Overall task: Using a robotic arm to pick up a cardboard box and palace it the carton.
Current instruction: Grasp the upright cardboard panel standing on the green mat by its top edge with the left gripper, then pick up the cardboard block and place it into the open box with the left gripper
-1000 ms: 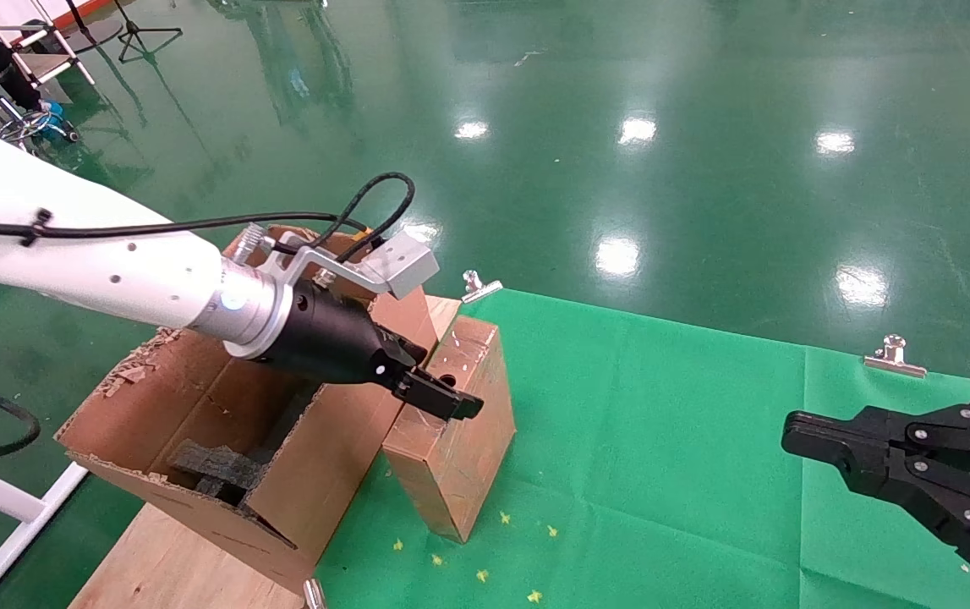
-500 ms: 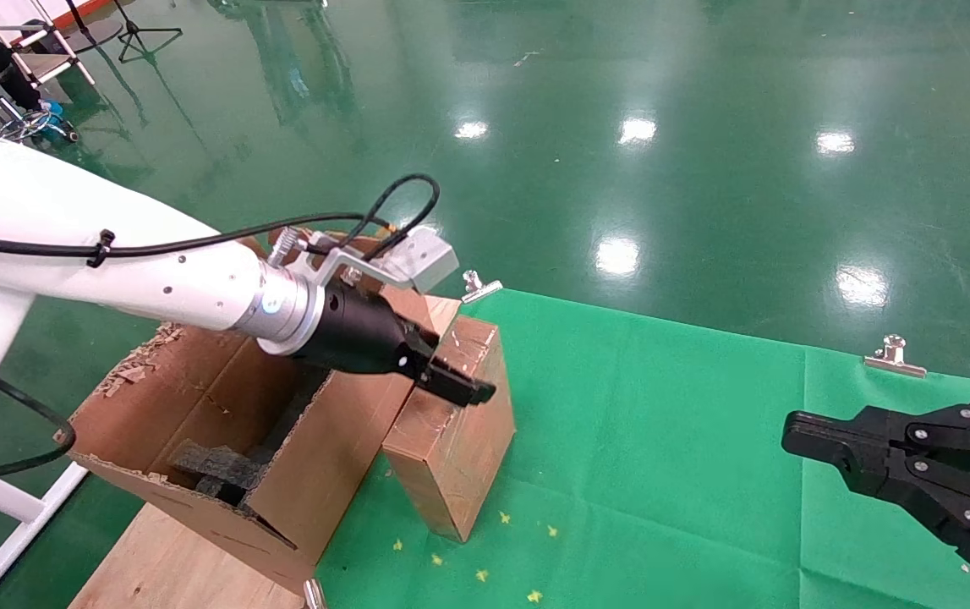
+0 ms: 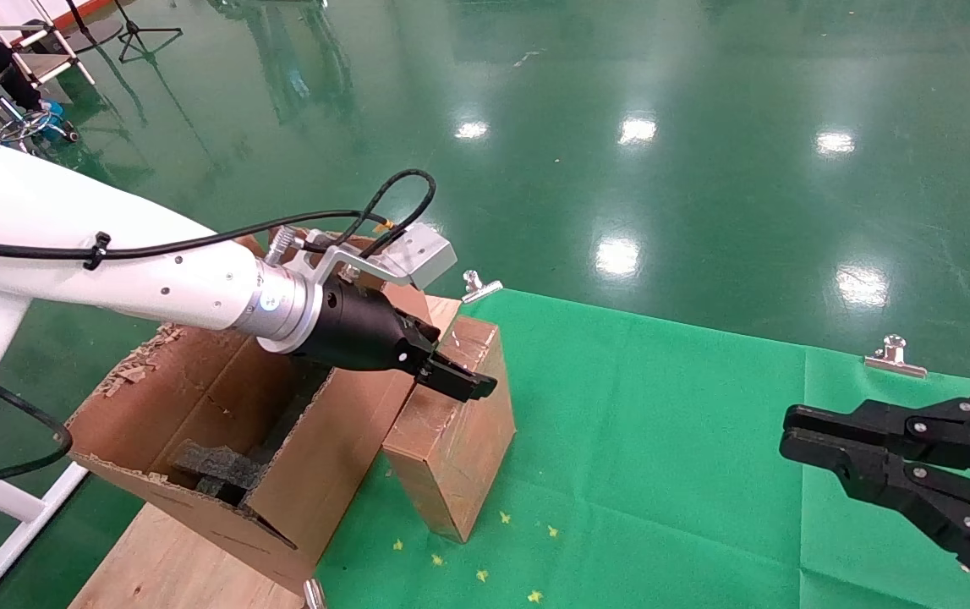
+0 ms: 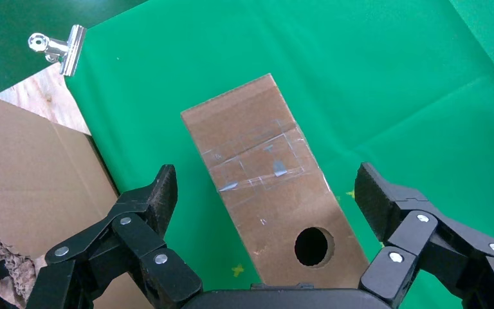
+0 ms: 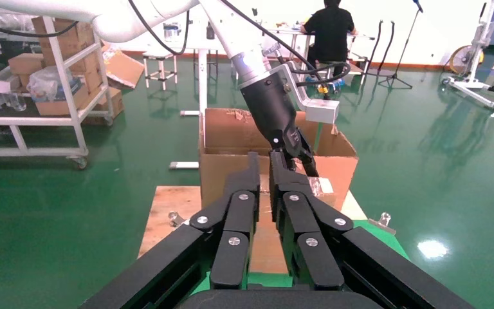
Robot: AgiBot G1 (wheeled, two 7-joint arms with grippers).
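Observation:
The cardboard box (image 3: 451, 457) stands on edge on the green cloth, right beside the carton (image 3: 341, 457). Its taped narrow top with a round hole (image 4: 313, 246) faces up. My left gripper (image 3: 459, 382), on the white robotic arm (image 3: 155, 283), hovers just above that top, open. In the left wrist view the left gripper (image 4: 265, 187) straddles the box (image 4: 257, 161), one finger on each side, not touching. The carton holds black foam (image 3: 214, 469). My right gripper (image 3: 789, 431) is parked at the right, empty, its fingers nearly together; it also shows in the right wrist view (image 5: 265, 174).
The carton sits on a wooden board (image 3: 172, 558) at the table's left end. Silver clips (image 3: 480, 288) (image 3: 895, 355) pin the green cloth (image 3: 662, 440) at the far edge. Beyond is green floor, with racks (image 5: 51, 84) and a person (image 5: 328, 32).
My left gripper moved right over the box top, then almost stopped. The right gripper's fingers now show a slightly wider gap. The box has not moved.

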